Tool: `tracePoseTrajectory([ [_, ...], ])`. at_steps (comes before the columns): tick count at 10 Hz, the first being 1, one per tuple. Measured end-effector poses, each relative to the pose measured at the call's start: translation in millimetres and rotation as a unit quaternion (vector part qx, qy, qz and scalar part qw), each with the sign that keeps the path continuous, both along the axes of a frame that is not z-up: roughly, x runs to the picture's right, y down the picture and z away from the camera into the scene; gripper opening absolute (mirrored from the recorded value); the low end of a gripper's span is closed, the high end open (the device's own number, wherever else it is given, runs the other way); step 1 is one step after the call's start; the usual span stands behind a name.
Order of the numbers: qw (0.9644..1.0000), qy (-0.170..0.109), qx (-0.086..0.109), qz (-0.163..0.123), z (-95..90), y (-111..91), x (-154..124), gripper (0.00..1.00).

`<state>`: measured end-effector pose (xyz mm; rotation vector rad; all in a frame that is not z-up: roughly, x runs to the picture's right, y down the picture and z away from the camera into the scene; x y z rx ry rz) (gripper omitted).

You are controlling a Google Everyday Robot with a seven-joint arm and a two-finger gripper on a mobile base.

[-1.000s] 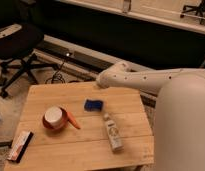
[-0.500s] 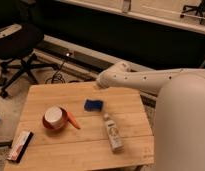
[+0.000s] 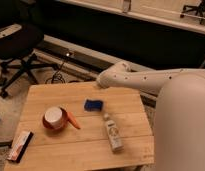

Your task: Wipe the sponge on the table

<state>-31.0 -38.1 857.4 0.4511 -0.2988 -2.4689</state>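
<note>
The sponge (image 3: pixel 93 105), one small dark blue block, lies flat on the bench (image 3: pixel 61 95), a little right of the middle and nearer the far edge than the near one. Nothing touches it or lies on top of it.

One hand (image 3: pixel 100 84) is in view, at the tip of a single white arm (image 3: pixel 141 80) that reaches in from the right. It hangs at the far edge of the bench, just beyond the sponge and apart from it. I cannot tell whether it stands wide or narrow, and it holds nothing that can be made out.

Four other items share the bench. One white cup (image 3: pixel 54 116) sits in an orange-red dish (image 3: pixel 46 123) left of the middle. One orange carrot-shaped piece (image 3: pixel 72 120) lies against that dish on its right side. One white bottle (image 3: pixel 112 132) lies on its side toward the near right corner, close to the sponge but not touching it. One flat packet (image 3: pixel 20 145) lies at the near left corner.

The robot's bulky white body (image 3: pixel 186 125) covers the bench's right edge. On the floor beyond the far left corner stand one black office chair (image 3: pixel 18 45) and a loose cable (image 3: pixel 57 76).

The print on the bottle's label and on the packet is too small to read.
</note>
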Motion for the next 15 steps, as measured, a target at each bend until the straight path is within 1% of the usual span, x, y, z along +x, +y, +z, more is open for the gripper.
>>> tracePoseTrajectory([
  [13, 1.0000, 0.000, 0.000, 0.000, 0.2, -0.1, 0.4, 0.49],
  [14, 1.0000, 0.000, -0.002, -0.001, 1.0, 1.7, 1.7, 0.49],
  [15, 0.9999, -0.007, -0.007, -0.004, 1.3, 8.3, -0.3, 0.49],
])
